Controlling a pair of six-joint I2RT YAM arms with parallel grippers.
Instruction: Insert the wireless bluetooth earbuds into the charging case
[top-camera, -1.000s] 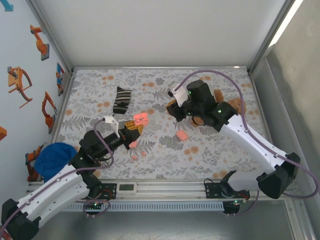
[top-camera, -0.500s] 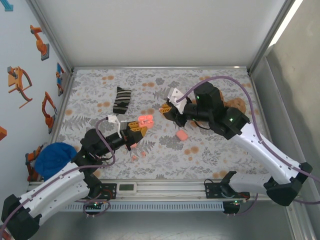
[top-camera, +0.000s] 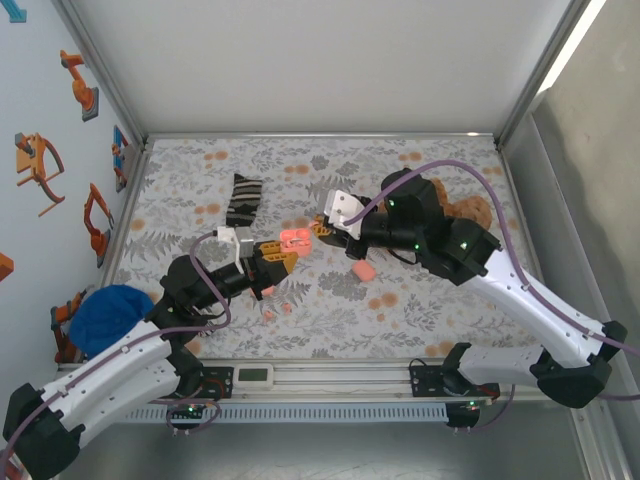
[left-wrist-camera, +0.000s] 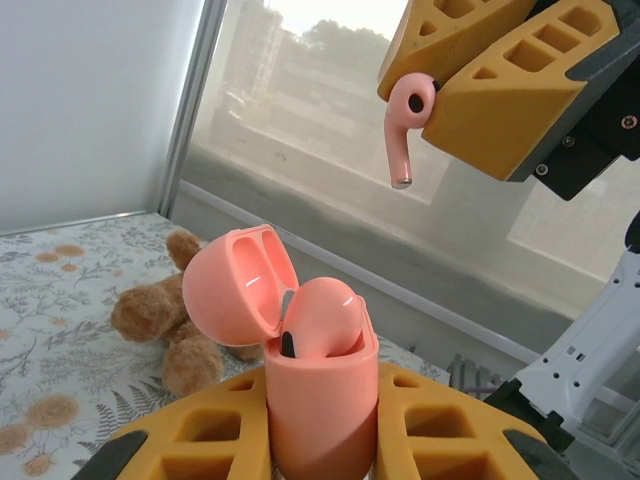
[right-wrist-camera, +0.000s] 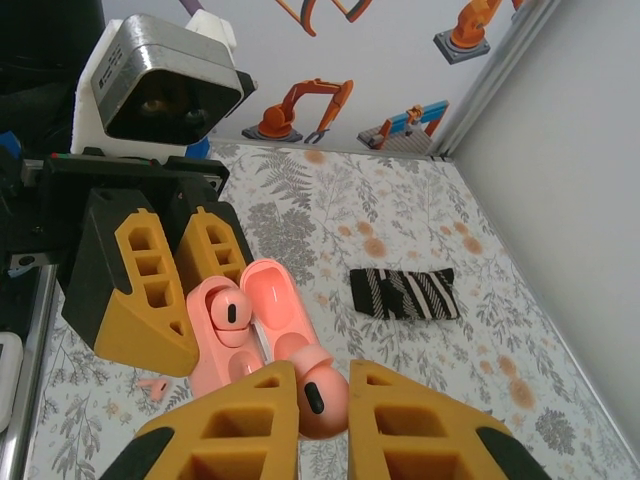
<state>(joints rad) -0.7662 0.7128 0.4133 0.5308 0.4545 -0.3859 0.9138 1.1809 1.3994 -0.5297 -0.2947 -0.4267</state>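
- Your left gripper (top-camera: 279, 250) is closed narrow on the charging case (left-wrist-camera: 320, 395). It clamps the lower body between its yellow fingers (left-wrist-camera: 200, 440) and holds the case upright above the floral cloth (top-camera: 420, 300).
- The case's lid (left-wrist-camera: 238, 285) is swung open and leans off to the left in the left wrist view.
- A seated earbud (left-wrist-camera: 325, 312) rests in the case, with its rounded head standing proud of the rim.
- Your right gripper (top-camera: 323, 228) is pinched shut on the held earbud (left-wrist-camera: 405, 125). It grips the head, and the stem points downward.
- In the left wrist view, the held earbud hangs above the open case and a little to its right. It is apart from the case and touches neither the lid nor the rim.
- From the top camera, you can see the two grippers nearly tip to tip near the middle of the cloth. The open case sits just beside the right fingertips.
- Two loose earbuds (top-camera: 268, 314) lie on the cloth near the left gripper, on the side toward the arm bases.
- A second pink case (top-camera: 363, 271) lies on the cloth under the right arm's wrist, apart from the case you are holding.
- A striped sock (top-camera: 243, 201) lies flat beyond the left gripper, toward the far side.
- A teddy bear (top-camera: 472, 210) is partly hidden behind the right arm.
- A blue cloth (top-camera: 108, 316) is bunched at the left edge, beside the left arm.
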